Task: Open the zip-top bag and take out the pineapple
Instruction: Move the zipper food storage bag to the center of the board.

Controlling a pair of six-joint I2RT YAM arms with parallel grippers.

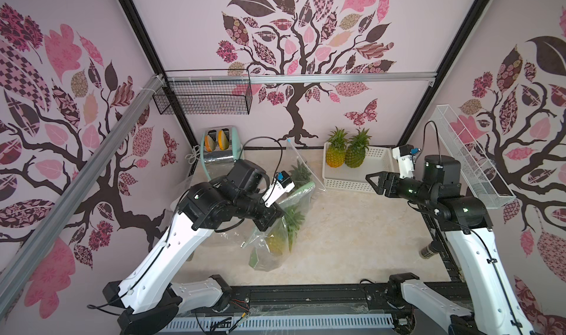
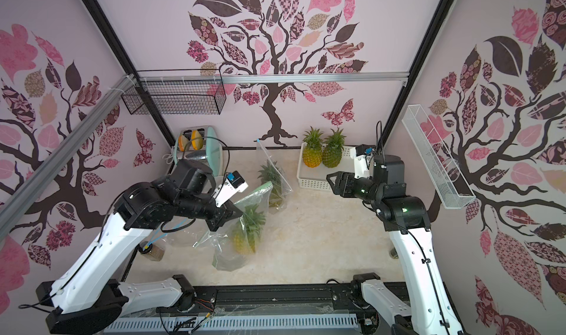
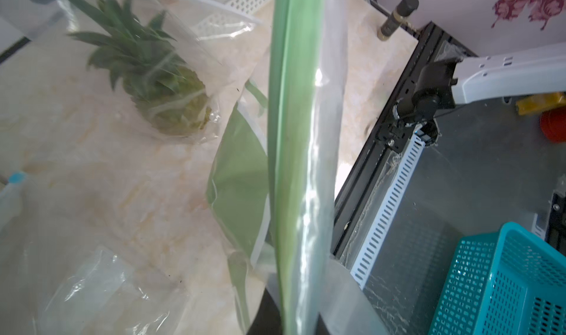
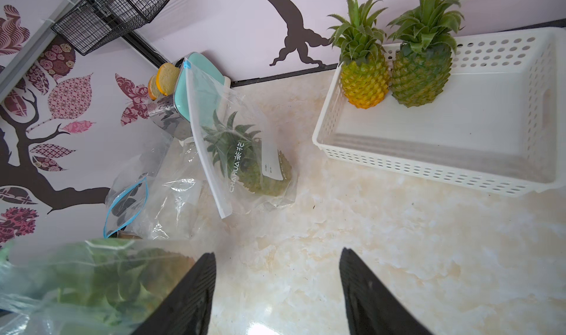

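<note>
pineapple (image 1: 277, 241) in bag (image 1: 266, 258), seemingly just below left hand (image 1: 269, 224)

The bag (image 1: 269, 258) is clear, crinkled plastic film, glossy where light catches it. The tabletop (image 1: 352, 241) under it looks like polished marble. Beyond the bag, the toaster (image 1: 220, 159) has a mirror-bright metal side, and the basket (image 1: 346, 186) is matt, perforated white plastic.

Clear green-edged zip-top bag (image 1: 266, 258) holds a pineapple (image 1: 276, 241), seemingly tilted
</note>
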